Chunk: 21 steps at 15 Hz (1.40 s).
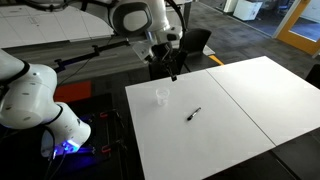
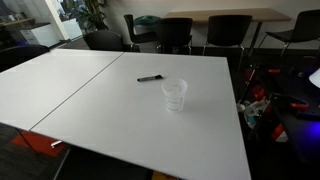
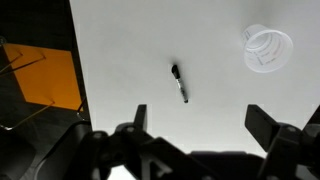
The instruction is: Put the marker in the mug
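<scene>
The marker (image 1: 194, 115) is a short black stick lying flat on the white table (image 1: 240, 110); it also shows in an exterior view (image 2: 151, 78) and in the wrist view (image 3: 179, 83). The mug (image 1: 161, 97) is a small clear cup standing upright a little way from the marker, also in an exterior view (image 2: 175, 95) and the wrist view (image 3: 267, 49). My gripper (image 1: 172, 68) hangs high above the table's far edge, open and empty. In the wrist view its fingers (image 3: 200, 122) frame bare table below the marker.
Black chairs (image 2: 180, 32) and a long desk stand beyond the table. A dark chair (image 1: 195, 42) sits just behind the gripper. The robot's base (image 1: 40, 110) and cables lie off the table's edge. An orange floor patch (image 3: 45, 75) shows beside the table.
</scene>
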Tool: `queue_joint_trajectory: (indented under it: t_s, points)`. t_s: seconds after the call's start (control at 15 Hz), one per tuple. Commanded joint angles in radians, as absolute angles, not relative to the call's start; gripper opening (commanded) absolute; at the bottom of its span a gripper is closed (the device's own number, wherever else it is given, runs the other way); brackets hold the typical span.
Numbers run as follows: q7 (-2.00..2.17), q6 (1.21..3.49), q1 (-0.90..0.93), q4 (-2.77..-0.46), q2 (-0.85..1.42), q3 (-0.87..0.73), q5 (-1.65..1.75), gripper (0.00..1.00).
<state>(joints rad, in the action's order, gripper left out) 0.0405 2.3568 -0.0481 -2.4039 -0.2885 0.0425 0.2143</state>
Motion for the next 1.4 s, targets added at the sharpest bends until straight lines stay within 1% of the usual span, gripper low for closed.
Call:
queue_joint_trajectory:
  t_s: [0.0, 0.13, 0.2, 0.67, 1.0, 1.33]
  points:
    - [-0.052, 2.382, -0.036, -2.338, -0.174, 0.02, 0.226, 1.0]
    - [-0.084, 2.427, -0.028, -2.342, -0.133, 0.018, 0.216, 1.0]
    - [-0.048, 2.384, -0.034, -2.361, -0.181, 0.022, 0.216, 1.0]
    - [-0.052, 2.392, -0.033, -2.36, -0.167, 0.021, 0.215, 1.0]
    - [-0.084, 2.477, -0.04, -2.3, -0.061, 0.015, 0.267, 1.0]
    - [-0.176, 2.443, -0.035, -2.151, 0.104, 0.007, 0.238, 1.0]
